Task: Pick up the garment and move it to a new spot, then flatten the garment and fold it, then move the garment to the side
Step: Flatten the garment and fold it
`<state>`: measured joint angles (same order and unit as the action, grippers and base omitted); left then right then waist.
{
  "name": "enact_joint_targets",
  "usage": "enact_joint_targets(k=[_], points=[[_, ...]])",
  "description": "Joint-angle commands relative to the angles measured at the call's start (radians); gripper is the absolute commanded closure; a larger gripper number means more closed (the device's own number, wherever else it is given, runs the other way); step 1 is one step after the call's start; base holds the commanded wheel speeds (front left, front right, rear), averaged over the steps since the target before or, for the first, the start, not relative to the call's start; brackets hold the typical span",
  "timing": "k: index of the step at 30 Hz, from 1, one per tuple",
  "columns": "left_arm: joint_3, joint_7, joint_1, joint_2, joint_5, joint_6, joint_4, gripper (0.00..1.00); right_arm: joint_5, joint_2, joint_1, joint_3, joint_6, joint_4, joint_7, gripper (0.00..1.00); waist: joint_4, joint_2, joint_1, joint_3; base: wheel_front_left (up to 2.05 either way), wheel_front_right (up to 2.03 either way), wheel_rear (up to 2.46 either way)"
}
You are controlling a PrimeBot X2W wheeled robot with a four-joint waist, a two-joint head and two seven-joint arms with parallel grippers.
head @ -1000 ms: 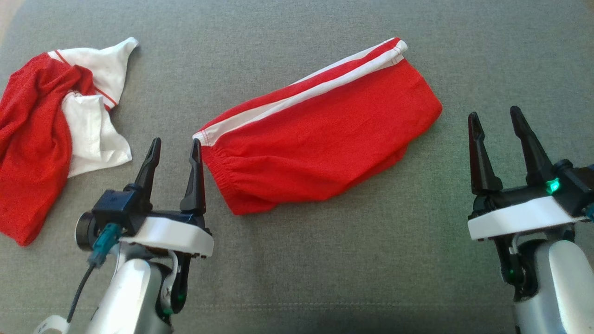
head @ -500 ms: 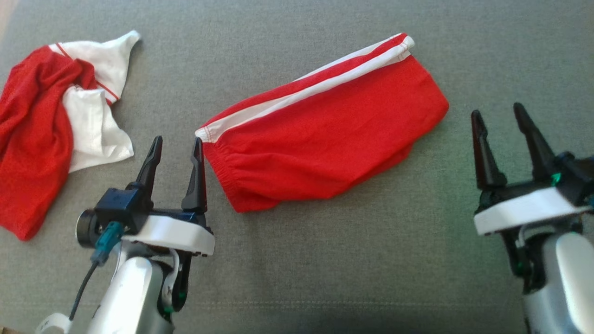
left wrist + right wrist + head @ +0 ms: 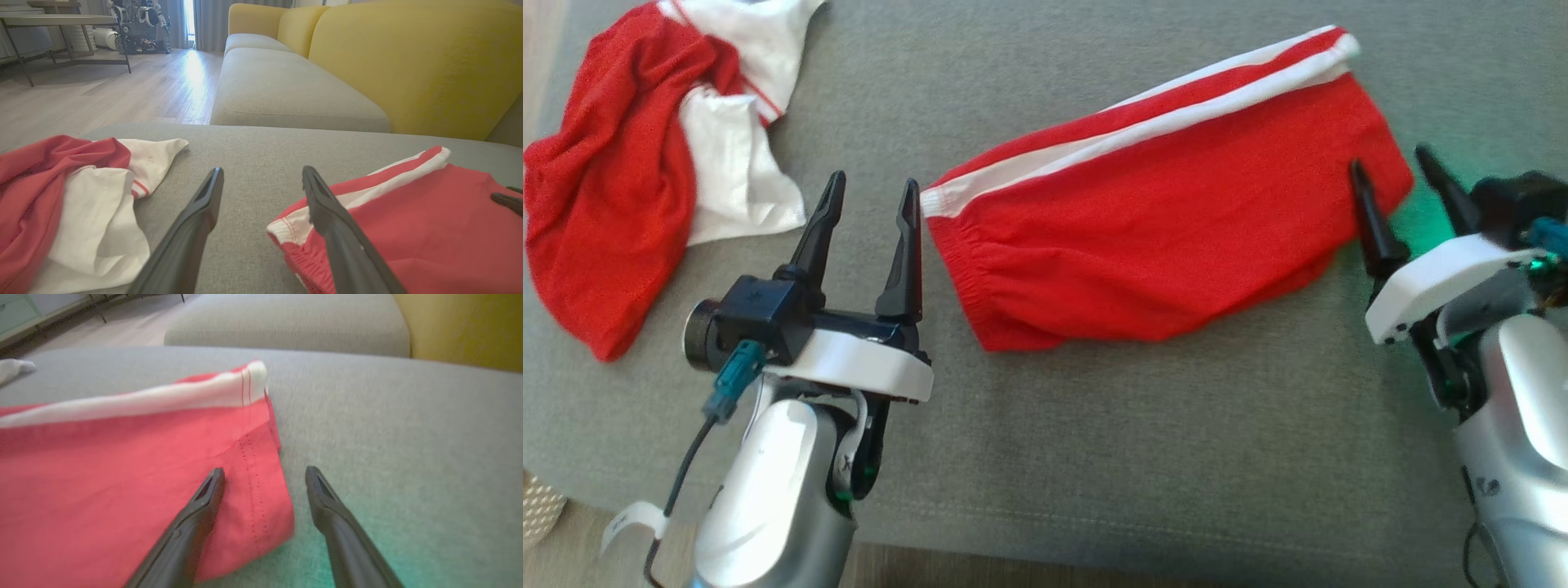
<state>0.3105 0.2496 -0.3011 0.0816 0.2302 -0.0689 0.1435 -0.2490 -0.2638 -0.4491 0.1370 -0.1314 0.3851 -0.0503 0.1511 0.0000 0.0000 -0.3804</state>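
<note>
Folded red shorts (image 3: 1160, 237) flat on grey cushion (image 3: 1176, 457) — L gripper (image 3: 874, 181) & R gripper (image 3: 1388, 157) at its ends, jaws apart.

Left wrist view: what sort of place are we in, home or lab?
Most likely a living room, possibly a staged one. A yellow-backed sofa, a wood-plank floor and grey curtains at the far end all point that way.

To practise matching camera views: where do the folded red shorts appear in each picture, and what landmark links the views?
Head view: red shorts centre to upper right, lying diagonally.
Left wrist view: lower right corner.
Right wrist view: left half, hem near centre.
Shared landmark: white side stripe along the shorts' far edge.
</note>
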Motion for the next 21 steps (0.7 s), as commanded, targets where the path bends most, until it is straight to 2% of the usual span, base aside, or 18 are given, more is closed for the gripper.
enact_joint_targets(k=[1, 7, 8, 9, 14, 21], points=[[-0.032, 0.012, -0.032, 0.006, -0.012, 0.004, -0.031, 0.00, -0.008, -0.006, -0.017, 0.022, 0.001, 0.005, -0.017, 0.00, 0.021, 0.0000, 0.0000, -0.017, 0.00, 0.00, 0.00], [-0.042, 0.012, -0.023, -0.009, -0.018, 0.010, -0.027, 0.00, -0.045, 0.023, -0.059, 0.069, 0.001, 0.135, -0.107, 0.00, 0.023, 0.0000, 0.0000, -0.024, 0.00, 0.00, 0.00], [-0.044, 0.012, -0.022, -0.011, -0.020, 0.011, -0.026, 0.00, -0.054, 0.026, -0.064, 0.077, 0.001, 0.142, -0.112, 0.55, 0.021, 0.0000, 0.0000, -0.023, 0.00, 0.00, 0.00], [-0.046, 0.012, -0.021, -0.011, -0.022, 0.012, -0.026, 0.00, -0.064, 0.030, -0.067, 0.085, 0.001, 0.148, -0.121, 1.00, 0.017, 0.0000, 0.0000, -0.021, 0.00, 0.00, 0.00], [-0.057, 0.012, -0.013, -0.014, -0.034, 0.018, -0.025, 0.00, -0.101, 0.042, -0.064, 0.100, 0.001, 0.136, -0.101, 1.00, -0.007, 0.0000, 0.0000, -0.007, 0.00, 0.00, 0.00], [-0.075, 0.012, 0.008, -0.008, -0.046, 0.023, -0.029, 0.00, -0.118, 0.061, 0.016, 0.054, 0.001, 0.072, -0.052, 1.00, -0.053, 0.0000, 0.0000, 0.020, 0.00, 0.00, 0.00]])
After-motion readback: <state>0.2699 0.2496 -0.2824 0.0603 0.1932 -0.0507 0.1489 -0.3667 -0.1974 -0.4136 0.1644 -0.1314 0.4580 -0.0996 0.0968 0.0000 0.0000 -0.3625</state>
